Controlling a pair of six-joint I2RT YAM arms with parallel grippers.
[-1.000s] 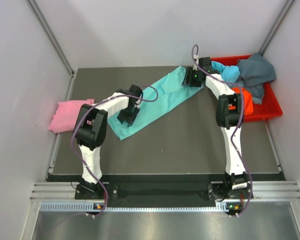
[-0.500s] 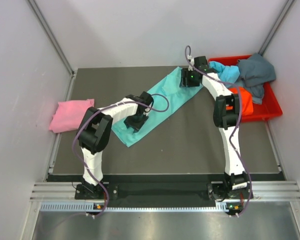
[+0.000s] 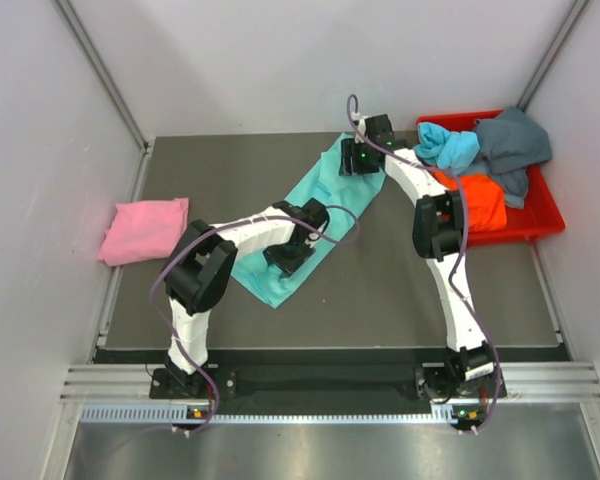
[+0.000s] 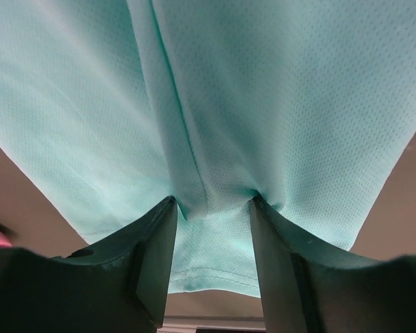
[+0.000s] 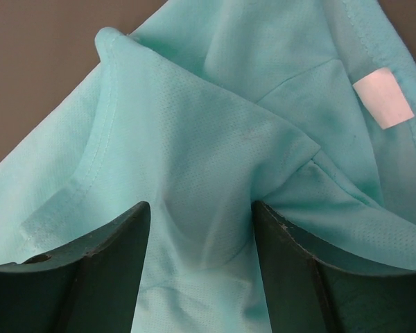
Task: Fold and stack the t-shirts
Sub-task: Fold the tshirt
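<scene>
We see the left claw (image 4: 209, 208) pressing part open on a teal shirt (image 3: 315, 215) mid-surface; the right claw (image 5: 200, 229) rests part open on its far end. Pink shirt (image 3: 145, 230) at the surface's left edge.

You have two white arms with black joint housings, the left arm (image 3: 195, 280) and right arm (image 3: 450, 260). A purple cable loops along each. Green lights glow at the right wrist; end effector fingers (image 4: 152, 257) are dark.
</scene>
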